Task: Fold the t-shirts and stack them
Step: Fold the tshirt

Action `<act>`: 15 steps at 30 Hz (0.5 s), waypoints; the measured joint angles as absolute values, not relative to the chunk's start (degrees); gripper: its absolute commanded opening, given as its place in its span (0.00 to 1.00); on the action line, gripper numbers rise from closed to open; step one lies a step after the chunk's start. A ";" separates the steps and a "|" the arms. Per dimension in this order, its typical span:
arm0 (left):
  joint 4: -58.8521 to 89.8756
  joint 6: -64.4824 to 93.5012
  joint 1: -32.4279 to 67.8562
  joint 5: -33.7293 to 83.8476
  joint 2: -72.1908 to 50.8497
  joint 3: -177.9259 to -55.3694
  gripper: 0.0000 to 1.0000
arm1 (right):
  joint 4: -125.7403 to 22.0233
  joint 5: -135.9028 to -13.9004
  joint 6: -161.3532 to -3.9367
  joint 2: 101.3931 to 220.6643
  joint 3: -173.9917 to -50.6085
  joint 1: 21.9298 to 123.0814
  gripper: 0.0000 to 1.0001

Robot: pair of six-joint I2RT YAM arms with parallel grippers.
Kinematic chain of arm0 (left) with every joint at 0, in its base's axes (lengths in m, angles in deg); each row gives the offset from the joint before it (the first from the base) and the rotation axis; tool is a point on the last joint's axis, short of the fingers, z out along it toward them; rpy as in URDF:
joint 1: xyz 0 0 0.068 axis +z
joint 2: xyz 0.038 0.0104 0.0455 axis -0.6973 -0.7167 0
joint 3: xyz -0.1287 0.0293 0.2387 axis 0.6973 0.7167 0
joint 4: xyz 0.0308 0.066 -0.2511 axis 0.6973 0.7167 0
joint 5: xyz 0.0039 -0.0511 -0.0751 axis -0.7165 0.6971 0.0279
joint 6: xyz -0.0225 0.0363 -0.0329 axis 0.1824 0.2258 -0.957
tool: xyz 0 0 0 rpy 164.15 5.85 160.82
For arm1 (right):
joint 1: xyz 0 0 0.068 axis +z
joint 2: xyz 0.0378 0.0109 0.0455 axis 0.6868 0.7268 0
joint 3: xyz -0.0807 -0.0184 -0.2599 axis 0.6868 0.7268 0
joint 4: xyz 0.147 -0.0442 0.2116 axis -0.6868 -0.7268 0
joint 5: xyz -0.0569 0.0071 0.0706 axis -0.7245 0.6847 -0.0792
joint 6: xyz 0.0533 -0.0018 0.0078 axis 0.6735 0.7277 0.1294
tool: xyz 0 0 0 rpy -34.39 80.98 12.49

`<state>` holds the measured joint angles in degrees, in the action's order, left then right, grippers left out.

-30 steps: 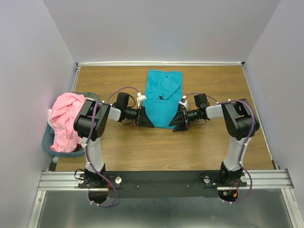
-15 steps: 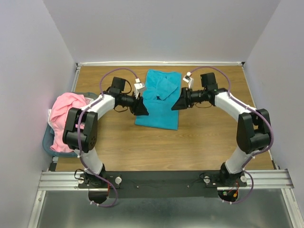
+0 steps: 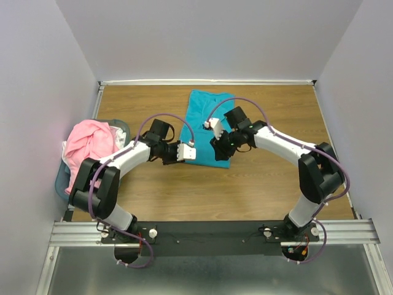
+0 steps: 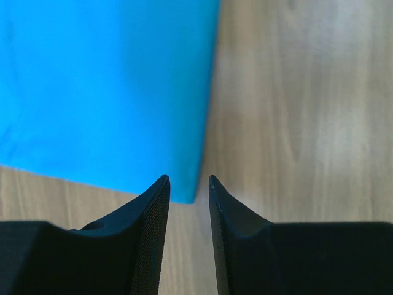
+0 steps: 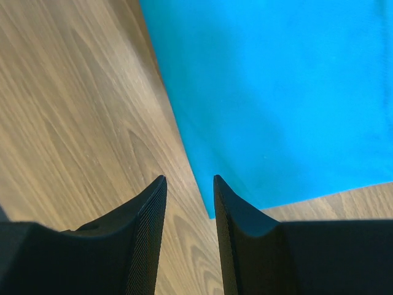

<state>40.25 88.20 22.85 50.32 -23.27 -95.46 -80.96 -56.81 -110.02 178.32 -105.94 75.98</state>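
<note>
— Where is the teal t-shirt [image 3: 198, 117] lying?
— Upper centre of the table [image 3: 276, 178]. The left gripper [image 4: 188, 184] and right gripper [image 5: 189, 181] are hovering at its lower corners, narrowly parted, seemingly gripping nothing.

A rectangular table of brown wood-grain laminate [image 3: 270, 184] fills a narrow bay closed in by three plain, pale lavender-grey walls, one at the back [image 3: 209, 37], one on the left [image 3: 31, 92] and one on the right [image 3: 368, 92]. A thin white strip [image 3: 209, 82] runs where the table's far edge meets the back wall, and even, soft light leaves no hard shadows on the wood. A ribbed aluminium rail [image 3: 344, 230] spans the table's near edge, with a dull grey sheet-metal surface [image 3: 215, 273] below it.
</note>
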 measured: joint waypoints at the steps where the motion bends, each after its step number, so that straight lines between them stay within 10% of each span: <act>1: 40.23 90.12 21.80 49.53 -22.68 -94.17 0.40 | -80.93 -57.81 -110.43 178.36 -105.77 76.83 0.43; 15: 35.77 98.60 19.33 43.26 -26.24 -91.92 0.41 | -78.73 -66.99 -115.24 182.01 -99.47 80.22 0.43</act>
<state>35.77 98.60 19.33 43.26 -26.24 -91.92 -78.73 -66.99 -115.24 182.01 -99.47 80.22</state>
